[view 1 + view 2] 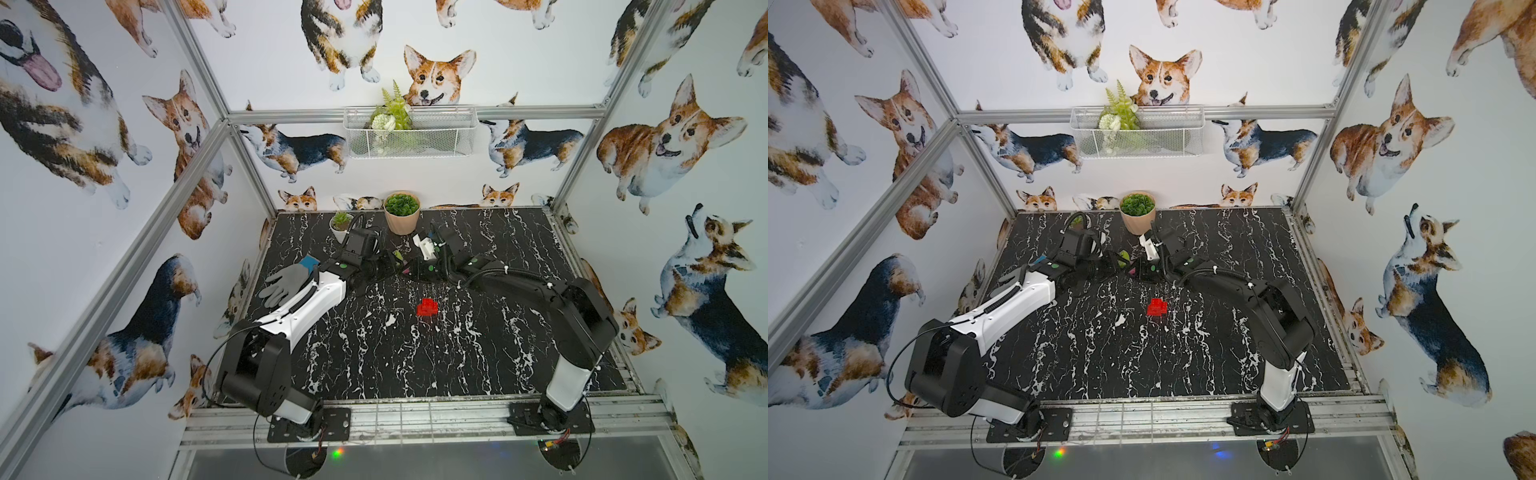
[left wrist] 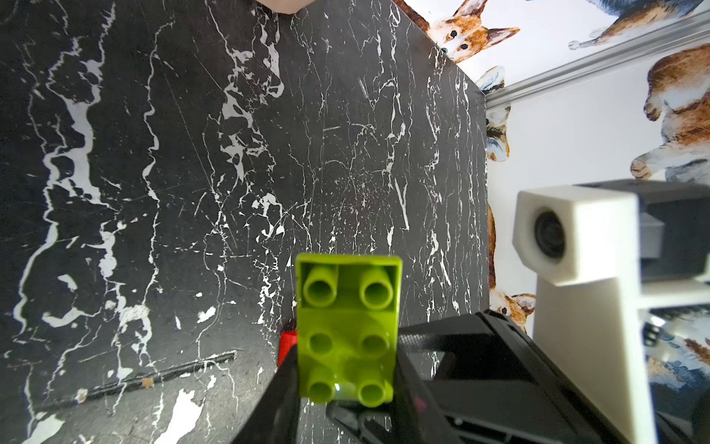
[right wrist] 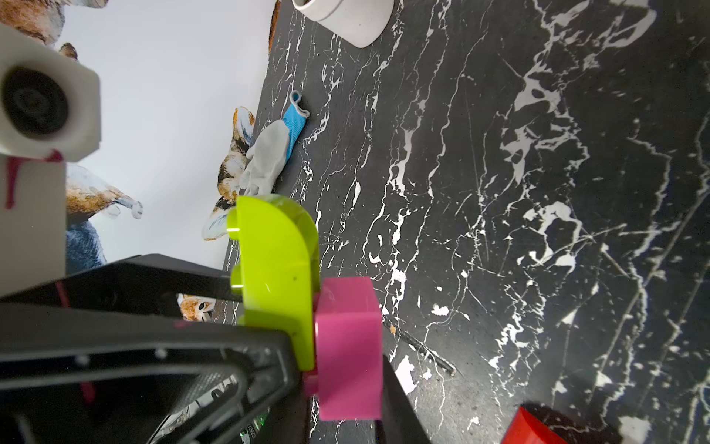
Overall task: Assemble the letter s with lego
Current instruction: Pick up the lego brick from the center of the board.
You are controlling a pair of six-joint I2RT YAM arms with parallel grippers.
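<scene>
Lime green brick (image 2: pixel 347 326) sits pinched between the left gripper (image 2: pixel 345 378) fingers, joined to the magenta brick (image 3: pixel 347 346) clamped tight in the right gripper (image 3: pixel 347 384); red bricks (image 1: pixel 428 308) lie apart.

Two arms meeting hand to hand over the worktop (image 1: pixel 374 365)

In both top views the left arm (image 1: pixel 299 307) and the right arm (image 1: pixel 540 286) reach from the near edge and angle inward, with their wrists turned so the hands face each other. The left hand (image 2: pixel 345 376) has a finger against each side of the green brick (image 2: pixel 347 326). The right hand (image 3: pixel 344 365) is clamped on the pink brick (image 3: pixel 347 338), which is joined to the green one. Both bricks are held off the surface.
</scene>
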